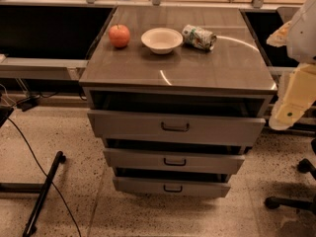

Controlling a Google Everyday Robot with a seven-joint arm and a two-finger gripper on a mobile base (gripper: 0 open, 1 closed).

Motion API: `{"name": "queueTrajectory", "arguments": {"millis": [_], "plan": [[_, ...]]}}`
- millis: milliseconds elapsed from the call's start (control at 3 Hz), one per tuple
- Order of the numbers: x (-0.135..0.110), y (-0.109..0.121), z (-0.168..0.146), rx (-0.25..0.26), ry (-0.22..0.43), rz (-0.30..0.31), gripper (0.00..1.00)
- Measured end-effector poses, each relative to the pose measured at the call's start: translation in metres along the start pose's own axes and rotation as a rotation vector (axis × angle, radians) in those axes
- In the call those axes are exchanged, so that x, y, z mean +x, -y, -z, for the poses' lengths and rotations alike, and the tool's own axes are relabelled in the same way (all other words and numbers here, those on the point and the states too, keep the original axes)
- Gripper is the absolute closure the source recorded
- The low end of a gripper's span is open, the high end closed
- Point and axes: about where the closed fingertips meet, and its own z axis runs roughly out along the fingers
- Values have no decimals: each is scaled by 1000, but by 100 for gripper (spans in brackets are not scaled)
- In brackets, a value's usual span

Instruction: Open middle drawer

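A grey metal cabinet stands in the middle of the camera view with three drawer fronts stacked under its top. The middle drawer is the mid-sized one, with a small dark wire handle. It sits between the widest top drawer and the narrowest bottom drawer. All three fronts stand a little out from the cabinet, with dark gaps above them. My gripper is at the right edge of the view, beside the cabinet's right side higher than the cabinet top, apart from every handle.
On the cabinet top lie an orange-red apple, a white bowl and a crushed can on its side. A black stand leg and cable lie on the floor at left. Chair casters are at lower right.
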Motion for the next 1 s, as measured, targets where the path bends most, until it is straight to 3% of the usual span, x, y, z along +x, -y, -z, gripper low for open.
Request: {"name": "queueTrajectory", "arguments": {"millis": [333,667,1000], "plan": [[0,0,0,0,0,0,0],[2,-9,-32,-17,58,17,0],[6,-48,-82,-49,196,49,0]]}}
